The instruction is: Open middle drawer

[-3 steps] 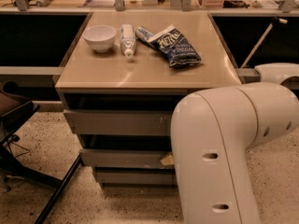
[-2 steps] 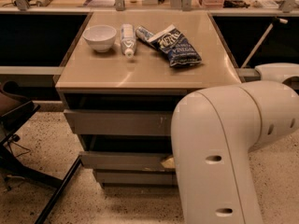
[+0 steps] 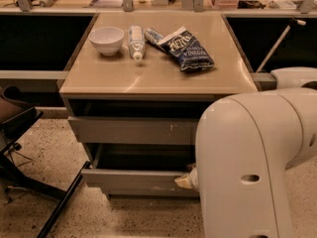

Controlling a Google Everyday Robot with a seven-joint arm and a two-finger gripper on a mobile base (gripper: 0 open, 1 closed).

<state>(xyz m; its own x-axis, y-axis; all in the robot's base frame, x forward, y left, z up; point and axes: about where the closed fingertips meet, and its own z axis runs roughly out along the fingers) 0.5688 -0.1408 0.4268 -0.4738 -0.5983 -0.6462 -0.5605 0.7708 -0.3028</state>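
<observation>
The middle drawer is a plain grey handleless front with a faint pale chip on its lower edge. It stands pulled out from the cabinet, with a dark gap showing behind it. My gripper shows only as a tan tip at the right end of that drawer's front; my large white arm hides the remainder. Above is the top drawer front with white scratches. A sliver of the bottom front shows below.
On the tan cabinet top lie a white bowl, a white tube and a blue chip bag. A dark chair frame stands at the left on the speckled floor. Dark recesses flank the cabinet.
The middle drawer front has slid a little further out toward the camera, and the dark gap behind it has widened. The arm has shifted slightly with it.
</observation>
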